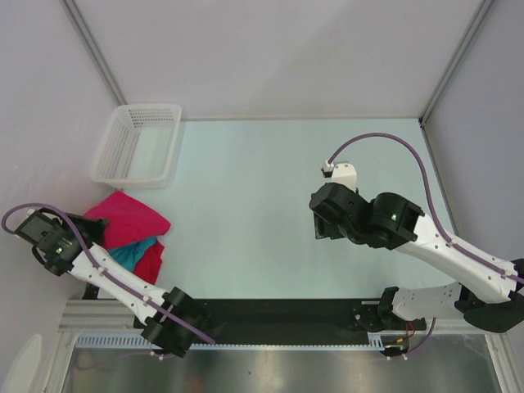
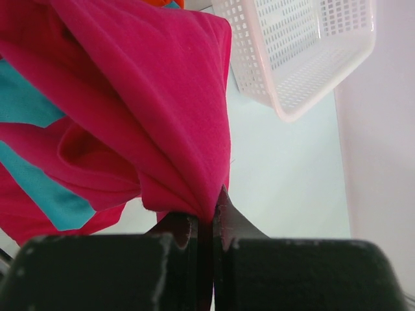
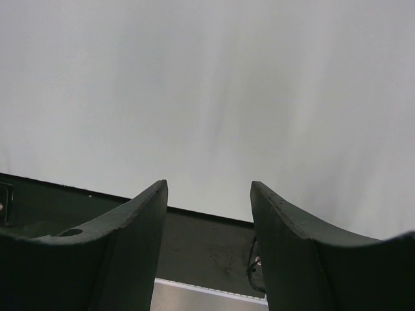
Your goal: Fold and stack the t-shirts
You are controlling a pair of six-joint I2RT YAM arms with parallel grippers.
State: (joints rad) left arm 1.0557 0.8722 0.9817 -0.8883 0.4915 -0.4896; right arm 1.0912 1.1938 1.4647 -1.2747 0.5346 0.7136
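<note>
The t-shirts lie in a pile at the table's left edge. The crimson-red t-shirt (image 1: 129, 214) is on top, over a teal one (image 1: 137, 251) and a red one (image 1: 152, 264). My left gripper (image 1: 92, 228) is at the pile's left side. In the left wrist view it (image 2: 206, 215) is shut on a bunched fold of the crimson t-shirt (image 2: 149, 97), with the teal shirt (image 2: 26, 97) underneath and an orange scrap (image 2: 162, 2) at the top. My right gripper (image 1: 322, 223) hovers right of centre. It (image 3: 209, 188) is open with nothing between its fingers.
A white plastic mesh basket (image 1: 135, 143) stands at the back left, just beyond the pile, and its rim (image 2: 311, 97) shows close to the held cloth. A black strip (image 3: 207, 240) runs along the table's near edge. Walls enclose the left, back and right sides.
</note>
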